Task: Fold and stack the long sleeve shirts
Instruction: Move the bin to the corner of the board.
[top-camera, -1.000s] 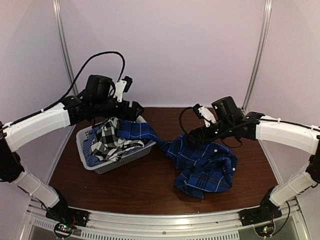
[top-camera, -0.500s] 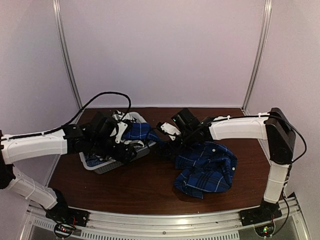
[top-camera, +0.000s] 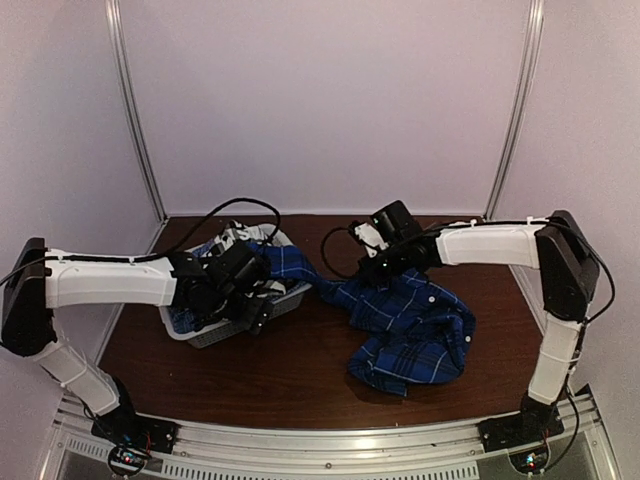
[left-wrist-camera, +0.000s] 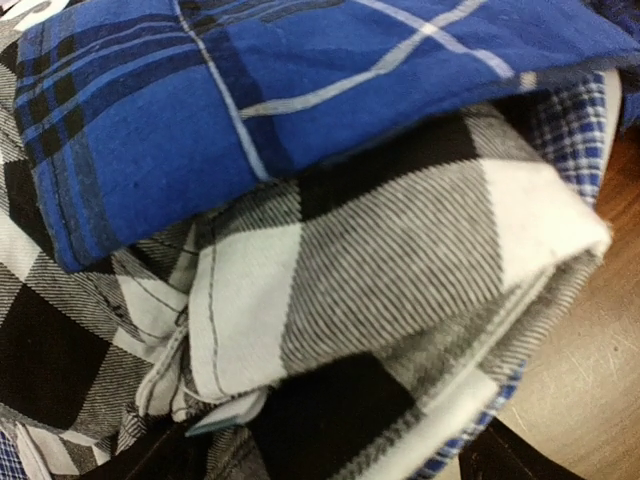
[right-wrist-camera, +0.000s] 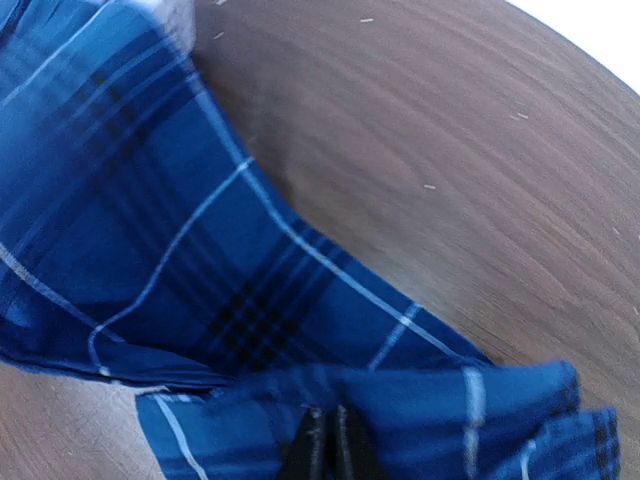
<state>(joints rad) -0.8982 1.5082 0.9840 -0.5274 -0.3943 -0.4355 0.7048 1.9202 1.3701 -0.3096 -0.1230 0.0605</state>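
The royal blue long sleeve shirt (top-camera: 415, 330) lies crumpled on the table's right half, with one part trailing left into the basket. My right gripper (top-camera: 368, 268) sits at that shirt's upper left part. In the right wrist view its jaws are pressed together in a raised fold of the blue shirt (right-wrist-camera: 150, 230), so the right gripper (right-wrist-camera: 328, 450) is shut on the cloth. My left gripper (top-camera: 252, 295) is down in the basket. In the left wrist view the left gripper (left-wrist-camera: 330, 462) is open, its fingers on either side of the black-and-white checked shirt (left-wrist-camera: 400, 250), which lies under blue plaid (left-wrist-camera: 300, 90).
The white mesh basket (top-camera: 215, 330) stands at the left on the dark wooden table (top-camera: 300, 385). The left arm hides most of what is in it. Bare wood shows beyond the blue cloth in the right wrist view (right-wrist-camera: 450, 150). Pale walls enclose the back and sides.
The left arm came down from above the basket into the clothes. The right gripper reached left along the blue shirt, closed on it, and now sits a little further back and right.
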